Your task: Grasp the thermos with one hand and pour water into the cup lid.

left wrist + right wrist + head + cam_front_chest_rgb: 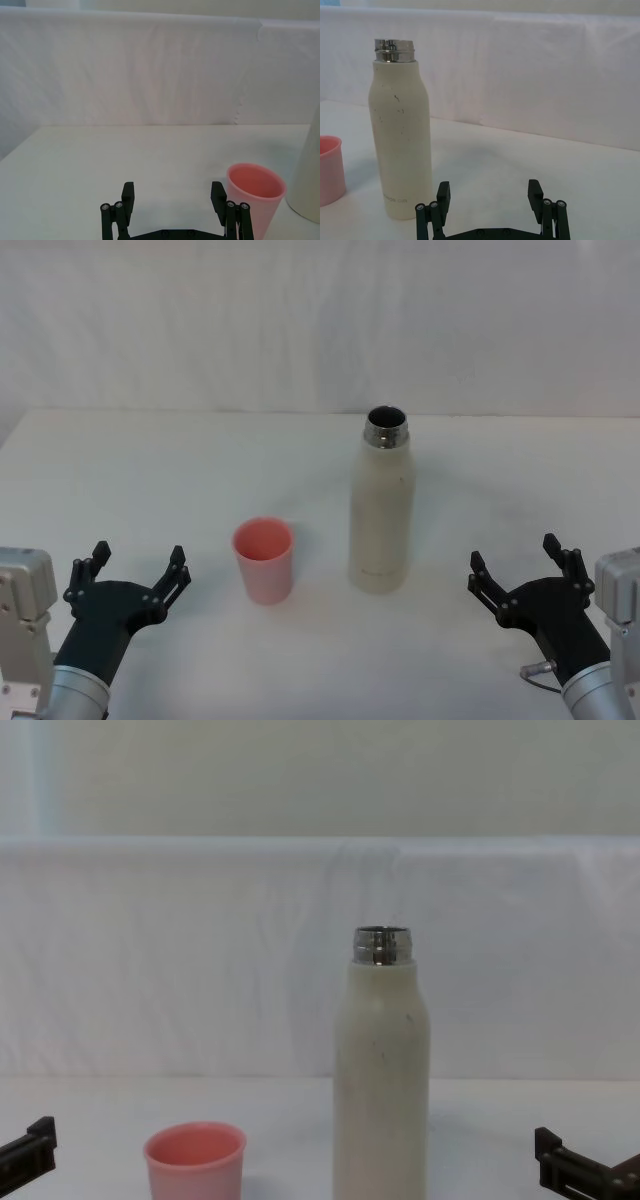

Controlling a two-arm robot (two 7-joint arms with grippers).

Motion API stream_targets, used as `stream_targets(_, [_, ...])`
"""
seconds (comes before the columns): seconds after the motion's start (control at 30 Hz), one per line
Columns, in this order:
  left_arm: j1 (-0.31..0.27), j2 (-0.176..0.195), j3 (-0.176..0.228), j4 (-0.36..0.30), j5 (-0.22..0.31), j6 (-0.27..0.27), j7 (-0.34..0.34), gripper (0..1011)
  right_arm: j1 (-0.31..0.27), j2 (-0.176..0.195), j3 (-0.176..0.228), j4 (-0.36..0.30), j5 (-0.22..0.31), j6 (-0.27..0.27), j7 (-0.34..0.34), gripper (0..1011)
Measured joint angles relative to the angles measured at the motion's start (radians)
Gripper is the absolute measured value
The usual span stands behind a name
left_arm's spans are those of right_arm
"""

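Observation:
The cream-white thermos (381, 505) stands upright at the table's middle, its steel neck open; it also rises in the chest view (381, 1070) and the right wrist view (400, 135). The pink cup lid (264, 559) stands upright just to its left, mouth up, seen too in the left wrist view (255, 197) and the chest view (195, 1160). My left gripper (138, 567) rests open near the front left, short of the cup lid. My right gripper (514, 562) is open at the front right, apart from the thermos. Nothing sits between either pair of fingers.
A white cloth covers the table (150, 470) and hangs as a backdrop (300, 320) along the far edge. Bare tabletop lies on both sides of the two objects and in front of them.

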Motion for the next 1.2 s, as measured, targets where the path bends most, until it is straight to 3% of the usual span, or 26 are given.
stream_targets(0.6, [0.0,0.0,0.0,0.0,0.0,0.0,0.0,1001,-0.006,-0.001,0.009,-0.012,-0.002,0.006,0.011,1000])
stream_targets(0.8, [0.0,0.0,0.0,0.0,0.0,0.0,0.0,1001,-0.026,0.011,0.03,-0.055,-0.001,0.028,0.056,1000])
stream_targets(1.2, [0.0,0.0,0.0,0.0,0.0,0.0,0.0,1001,-0.059,0.082,0.06,-0.153,0.021,0.069,0.206,1000])
